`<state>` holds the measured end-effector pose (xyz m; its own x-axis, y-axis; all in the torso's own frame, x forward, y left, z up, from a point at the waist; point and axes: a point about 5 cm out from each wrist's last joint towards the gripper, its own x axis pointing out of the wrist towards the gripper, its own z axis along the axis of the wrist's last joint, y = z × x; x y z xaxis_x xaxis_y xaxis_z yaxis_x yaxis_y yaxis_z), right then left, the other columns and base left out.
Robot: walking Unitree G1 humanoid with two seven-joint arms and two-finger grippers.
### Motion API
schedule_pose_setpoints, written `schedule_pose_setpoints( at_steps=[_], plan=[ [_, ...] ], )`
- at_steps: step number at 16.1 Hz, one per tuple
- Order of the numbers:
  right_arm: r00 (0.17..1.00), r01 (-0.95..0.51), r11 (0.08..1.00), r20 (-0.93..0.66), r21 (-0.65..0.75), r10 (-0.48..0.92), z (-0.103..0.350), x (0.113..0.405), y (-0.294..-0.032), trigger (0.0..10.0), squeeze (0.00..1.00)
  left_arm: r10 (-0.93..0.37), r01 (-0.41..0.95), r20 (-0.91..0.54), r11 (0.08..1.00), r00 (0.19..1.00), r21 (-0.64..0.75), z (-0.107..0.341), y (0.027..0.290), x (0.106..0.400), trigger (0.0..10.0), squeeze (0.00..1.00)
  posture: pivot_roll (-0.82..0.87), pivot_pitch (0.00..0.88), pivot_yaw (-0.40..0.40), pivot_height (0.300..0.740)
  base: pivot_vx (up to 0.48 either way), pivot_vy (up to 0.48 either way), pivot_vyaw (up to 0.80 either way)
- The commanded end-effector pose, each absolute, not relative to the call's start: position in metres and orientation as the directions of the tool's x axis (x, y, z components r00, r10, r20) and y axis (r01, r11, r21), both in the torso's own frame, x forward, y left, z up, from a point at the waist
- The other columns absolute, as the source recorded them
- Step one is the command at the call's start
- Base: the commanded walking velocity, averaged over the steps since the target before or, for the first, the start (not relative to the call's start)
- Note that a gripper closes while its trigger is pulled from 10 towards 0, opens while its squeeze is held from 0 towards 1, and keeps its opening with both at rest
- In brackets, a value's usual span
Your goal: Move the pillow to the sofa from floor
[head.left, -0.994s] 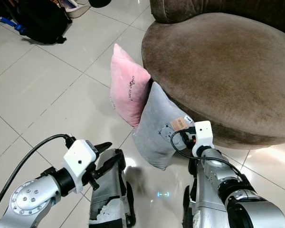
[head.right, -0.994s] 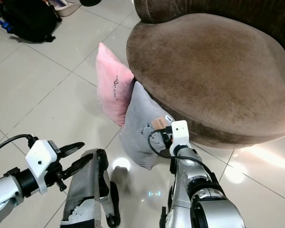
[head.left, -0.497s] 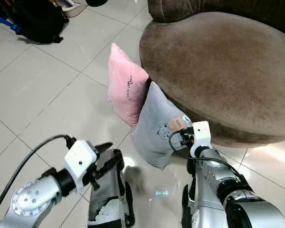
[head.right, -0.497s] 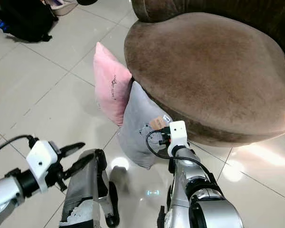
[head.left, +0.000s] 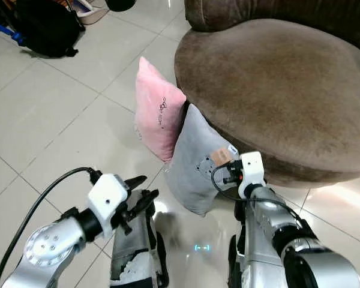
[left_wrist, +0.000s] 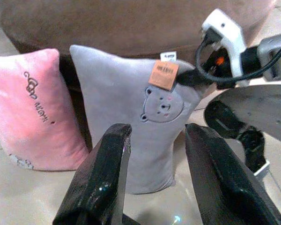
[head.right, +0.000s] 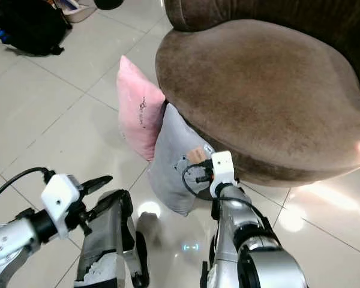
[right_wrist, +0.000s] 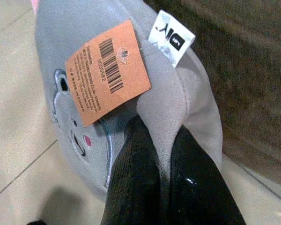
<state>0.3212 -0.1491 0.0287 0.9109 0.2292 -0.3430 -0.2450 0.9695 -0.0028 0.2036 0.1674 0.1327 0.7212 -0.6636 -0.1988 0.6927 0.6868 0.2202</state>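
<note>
A grey pillow point(head.left: 192, 162) with a bear face and an orange tag point(right_wrist: 107, 70) stands on the tiled floor, leaning against the brown sofa point(head.left: 276, 78). A pink pillow point(head.left: 157, 117) leans beside it on its left. My right gripper point(right_wrist: 161, 140) is shut on the grey pillow's upper right corner, with the fabric pinched between both black fingers. My left gripper point(head.left: 144, 188) is open, low over the floor, a short way left of the grey pillow and pointing at it; in the left wrist view the pillow point(left_wrist: 136, 117) sits beyond its fingers point(left_wrist: 107, 168).
A black bag point(head.left: 42, 24) lies on the floor at the far left. My own legs point(head.left: 135, 252) are below the grippers. The sofa's rounded seat overhangs the pillows' right side. Open tiled floor point(head.left: 66, 120) stretches to the left.
My left gripper has shifted a little to the right, towards the grey pillow. The right gripper keeps its hold on the pillow corner. The view has shifted slightly.
</note>
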Motion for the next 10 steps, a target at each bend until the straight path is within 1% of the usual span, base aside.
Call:
schedule_pose_setpoints(
  at_steps=[1, 2, 3, 4, 6, 7, 8, 9, 10],
  plan=[
    [0.899, -0.269, 0.963, -0.355, 0.011, 0.255, 0.027, 0.321, -0.145, 0.0, 0.0, -0.653, 0.687, -0.212, 0.692, 0.727, 0.222, 0.128, 0.168, 0.206, 10.0, 0.0, 0.15, 0.229, 0.075, 0.53, 0.0, 0.0, 0.0],
    [0.899, -0.275, 0.961, -0.351, 0.013, 0.262, 0.03, 0.323, -0.144, 0.0, 0.0, -0.649, 0.681, -0.206, 0.696, 0.732, 0.227, 0.126, 0.167, 0.213, 10.0, 0.0, 0.14, 0.237, 0.067, 0.53, 0.0, 0.0, 0.0],
    [0.892, -0.316, 0.946, -0.317, 0.071, 0.322, 0.032, 0.323, -0.136, 0.0, 0.0, -0.639, 0.67, -0.2, 0.703, 0.743, 0.24, 0.121, 0.167, 0.218, 10.0, 0.0, 0.11, 0.205, 0.036, 0.53, 0.0, 0.0, 0.0],
    [0.887, -0.344, 0.935, -0.296, 0.089, 0.355, 0.033, 0.322, -0.132, 0.0, 0.0, -0.63, 0.66, -0.196, 0.71, 0.751, 0.247, 0.118, 0.168, 0.221, 10.0, 0.0, 0.09, 0.169, 0.027, 0.53, 0.0, 0.0, 0.0],
    [0.88, -0.422, 0.897, -0.178, 0.131, 0.44, 0.045, 0.318, -0.124, 0.0, 0.0, -0.597, 0.616, -0.157, 0.748, 0.787, 0.247, 0.115, 0.173, 0.224, 10.0, 0.0, 0.03, 0.117, 0.03, 0.53, 0.0, 0.0, 0.0],
    [0.887, -0.437, 0.886, -0.093, 0.156, 0.453, 0.059, 0.315, -0.123, 0.0, 0.0, -0.592, 0.605, -0.129, 0.759, 0.795, 0.243, 0.116, 0.172, 0.228, 10.0, 0.0, 0.01, 0.108, 0.028, 0.53, 0.0, 0.0, 0.0],
    [0.89, -0.44, 0.882, -0.051, 0.169, 0.454, 0.068, 0.313, -0.124, 0.0, 0.0, -0.591, 0.599, -0.113, 0.764, 0.799, 0.241, 0.116, 0.171, 0.233, 10.0, 0.0, 0.0, 0.099, 0.025, 0.53, 0.0, 0.0, 0.0],
    [0.909, -0.415, 0.885, 0.052, 0.21, 0.414, 0.094, 0.311, -0.13, 0.0, 0.0, -0.583, 0.582, -0.074, 0.778, 0.809, 0.235, 0.117, 0.167, 0.243, 10.0, 0.0, -0.02, 0.074, 0.023, 0.53, 0.0, 0.0, 0.0],
    [0.92, -0.391, 0.889, 0.113, 0.238, 0.374, 0.111, 0.31, -0.135, 0.0, 0.0, -0.577, 0.573, -0.051, 0.788, 0.815, 0.227, 0.118, 0.166, 0.246, 10.0, 0.0, -0.03, 0.045, 0.026, 0.53, 0.0, 0.0, 0.0]
  ],
)
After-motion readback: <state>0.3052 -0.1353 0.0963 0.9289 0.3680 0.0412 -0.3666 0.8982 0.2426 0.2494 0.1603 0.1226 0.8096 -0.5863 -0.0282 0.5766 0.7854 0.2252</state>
